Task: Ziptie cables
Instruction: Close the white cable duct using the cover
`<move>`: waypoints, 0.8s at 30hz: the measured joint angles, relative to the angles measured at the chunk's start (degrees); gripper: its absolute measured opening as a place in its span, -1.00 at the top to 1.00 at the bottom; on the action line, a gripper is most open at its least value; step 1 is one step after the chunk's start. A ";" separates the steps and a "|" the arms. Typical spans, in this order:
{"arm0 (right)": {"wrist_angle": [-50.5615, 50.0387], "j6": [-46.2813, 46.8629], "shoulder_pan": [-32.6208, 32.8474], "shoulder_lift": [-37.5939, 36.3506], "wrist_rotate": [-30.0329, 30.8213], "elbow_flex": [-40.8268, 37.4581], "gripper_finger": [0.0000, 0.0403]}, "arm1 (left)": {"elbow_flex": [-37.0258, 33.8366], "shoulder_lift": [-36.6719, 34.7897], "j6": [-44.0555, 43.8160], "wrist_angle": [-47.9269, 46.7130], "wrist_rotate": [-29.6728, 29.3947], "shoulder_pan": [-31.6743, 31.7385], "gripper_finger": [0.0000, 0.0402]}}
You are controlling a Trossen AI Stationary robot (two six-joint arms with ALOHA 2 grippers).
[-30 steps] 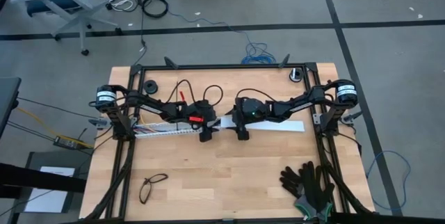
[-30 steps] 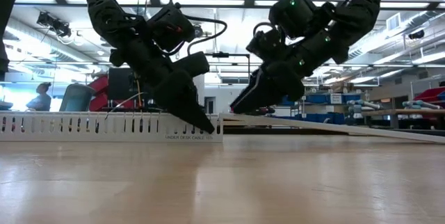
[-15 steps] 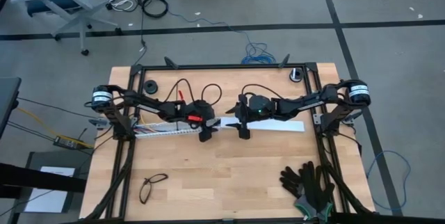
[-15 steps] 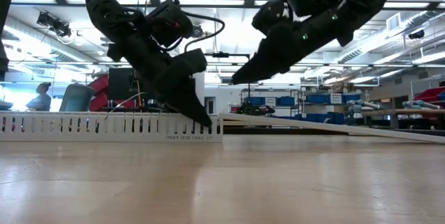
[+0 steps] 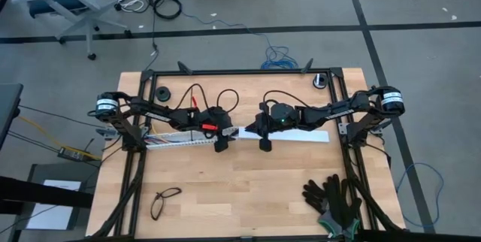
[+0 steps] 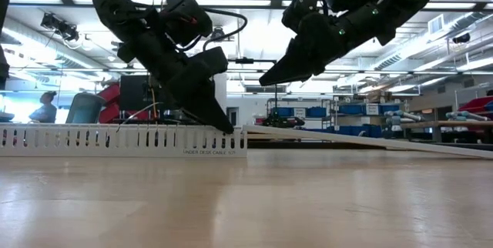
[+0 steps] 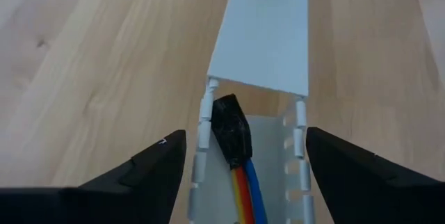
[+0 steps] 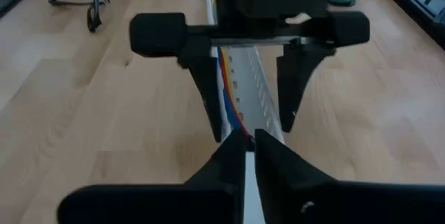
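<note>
The cables [image 7: 245, 182], orange, red and blue wires with a black-wrapped end [image 7: 233, 130], lie inside the white perforated rail [image 5: 180, 140] on the table. My left gripper [image 7: 245, 135] is open, slanting down, with one finger on either side of the rail's right end [image 6: 231, 134]. A flat white lid strip [image 5: 301, 135] runs on toward the table's right, and its near end rests on that rail end. My right gripper [image 6: 266, 80] is shut with nothing in it. It hangs above the lid's end and points at the left gripper [image 8: 243, 36].
Spectacles [image 5: 165, 201] lie near the front left. Black gloves [image 5: 334, 201] sit at the front right corner. A small black disc [image 5: 163, 93] and a ring [image 5: 321, 81] lie by the far edge. Bare wood spreads across the near half. A person [image 6: 46, 105] shows far behind.
My right gripper has risen from the end of the lid strip to well above it and has rolled a little. The lid stays where it lay, its end on the rail. The left gripper has risen slightly, and the cables have kept still.
</note>
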 joint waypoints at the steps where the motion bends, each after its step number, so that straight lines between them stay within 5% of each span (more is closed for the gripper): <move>1: 0.37 0.29 0.16 0.02 0.02 0.00 0.90 | 0.00 0.00 -1.54 -0.02 0.00 0.00 -0.36; 24: -2.12 6.49 0.30 0.09 0.00 -0.02 1.00 | 0.00 0.00 -0.59 -1.30 -0.02 0.00 -0.36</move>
